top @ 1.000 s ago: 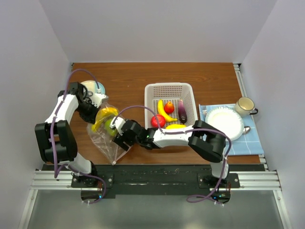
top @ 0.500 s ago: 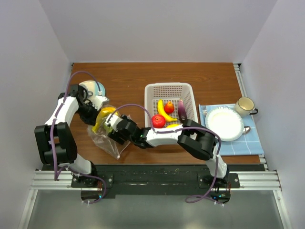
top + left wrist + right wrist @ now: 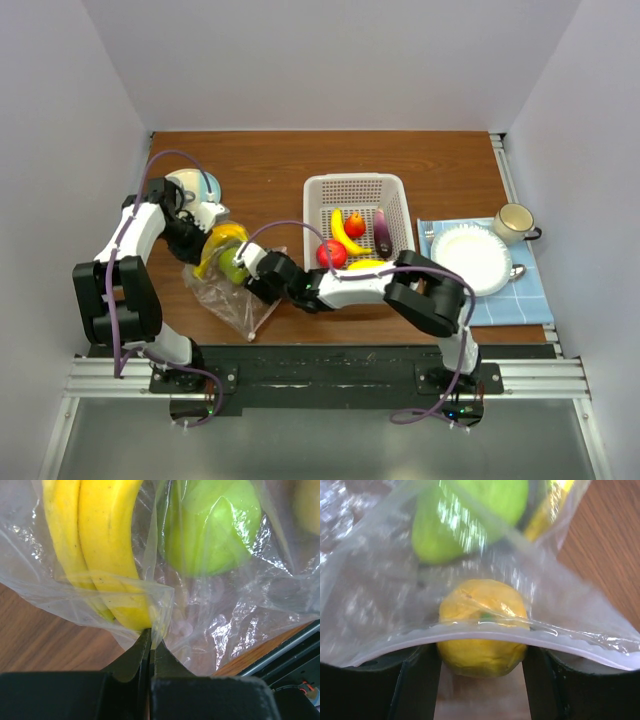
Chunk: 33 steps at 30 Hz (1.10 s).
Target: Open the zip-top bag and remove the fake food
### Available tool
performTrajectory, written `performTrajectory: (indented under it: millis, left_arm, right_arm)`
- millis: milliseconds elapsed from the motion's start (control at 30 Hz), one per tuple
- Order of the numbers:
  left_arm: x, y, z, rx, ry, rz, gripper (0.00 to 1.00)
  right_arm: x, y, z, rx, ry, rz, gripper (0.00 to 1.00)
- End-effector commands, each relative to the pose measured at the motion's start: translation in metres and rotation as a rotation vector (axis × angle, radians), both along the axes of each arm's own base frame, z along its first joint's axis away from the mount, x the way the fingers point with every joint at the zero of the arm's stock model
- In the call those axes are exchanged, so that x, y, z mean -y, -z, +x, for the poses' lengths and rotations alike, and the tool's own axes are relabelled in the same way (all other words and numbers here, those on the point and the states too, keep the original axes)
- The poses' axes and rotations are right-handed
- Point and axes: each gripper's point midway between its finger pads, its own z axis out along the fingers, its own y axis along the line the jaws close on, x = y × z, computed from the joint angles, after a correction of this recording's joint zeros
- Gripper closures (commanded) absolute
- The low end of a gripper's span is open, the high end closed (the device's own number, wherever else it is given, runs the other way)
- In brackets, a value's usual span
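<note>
Plain white walls (image 3: 330, 60) enclose a brown wooden desk (image 3: 270, 170) on three sides.

Largest item: a white perforated plastic basket (image 3: 356, 181), right of centre in the overhead view. It holds part of the fake food (image 3: 368, 265): a yellow plastic banana (image 3: 345, 232), glossy red round fruits (image 3: 332, 254) and a dark purple eggplant (image 3: 383, 232). At the right edge lies a blue cloth (image 3: 530, 300) bearing a white plate (image 3: 470, 258) and a cream mug (image 3: 513, 222).

The clear, crinkly plastic zip-top bag (image 3: 228, 300) lies left of centre, near the desk's lower edge in that view, between the two arms. Inside it are paired yellow bananas (image 3: 105, 550) and a green round fruit (image 3: 212, 525). A yellow-orange round fruit (image 3: 482, 625) sits at the bag's thick rim, its upper half under film and its lower half bare.

The left tool (image 3: 151, 636) is clenched on a thin fold of bag film just below the bananas. The right tool (image 3: 482, 652) has its fingers close against both sides of the yellow-orange fruit. They already bear on it.

Risks, as judged:
- Film may be caught between finger and fruit, so pulling would drag the whole bag instead of freeing the piece.
- The left pinch holds very little film, so a tug could strip it out and let the bag slide.
- The fruit is round and glossy, and an off-centre squeeze could squirt it onto the desk.
- The bananas and green fruit rest on loose film and may spill if the bag tips.
</note>
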Motion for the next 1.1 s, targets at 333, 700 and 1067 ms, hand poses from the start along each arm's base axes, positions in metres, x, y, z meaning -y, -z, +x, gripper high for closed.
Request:
performTrajectory:
  millis: [333,700,1067]
  left_arm:
    - [-0.003,0.008,-0.001,-0.036,0.021,0.017,1.00]
    - [0.052,-0.069,0.003,0.045,0.121,-0.293,1.00]
    - [0.046,-0.068,-0.005,0.034,0.142,-0.252,1.00]
  right_arm:
    - [0.124,-0.144,-0.001,0.096,0.243,0.212,0.72]
    - [0.217,-0.122,0.066,0.159,0.710,0.048,0.01]
    - [0.155,-0.165,0.015,0.152,0.350,0.230,0.01]
